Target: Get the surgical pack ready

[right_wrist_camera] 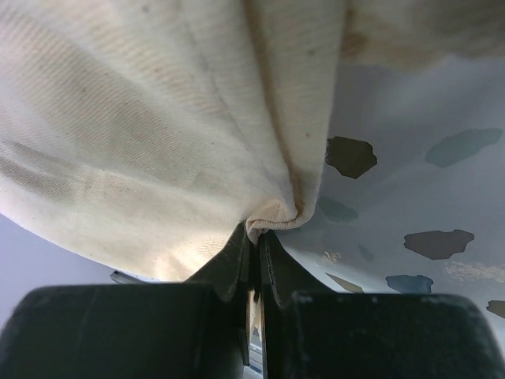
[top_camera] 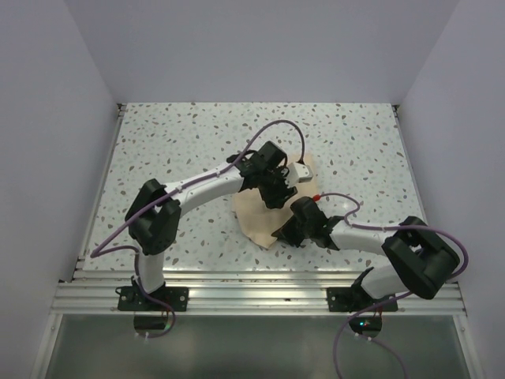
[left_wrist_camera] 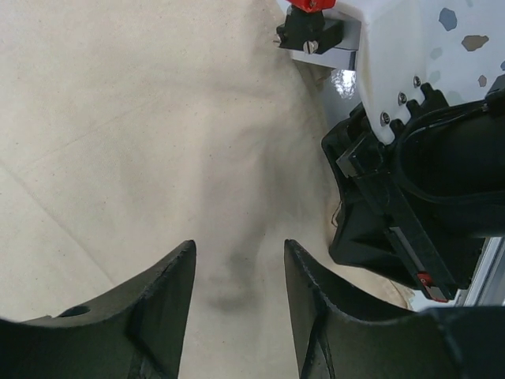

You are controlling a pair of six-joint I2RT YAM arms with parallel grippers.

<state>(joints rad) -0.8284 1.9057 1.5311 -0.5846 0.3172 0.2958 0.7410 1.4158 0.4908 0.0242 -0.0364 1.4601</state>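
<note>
Right fingers [right_wrist_camera: 225,272] tight around cloth fold [right_wrist_camera: 272,215]

You have the cloth sheet [top_camera: 254,215] lying mid-counter [top_camera: 181,142], the left tool [top_camera: 278,192] over it, the right tool [top_camera: 285,233] at its near edge.

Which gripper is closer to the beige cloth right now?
Right. The right gripper is shut on a fold at the edge of the beige cloth; the left gripper sits above the cloth, jaws apart, gripping nothing.
</note>
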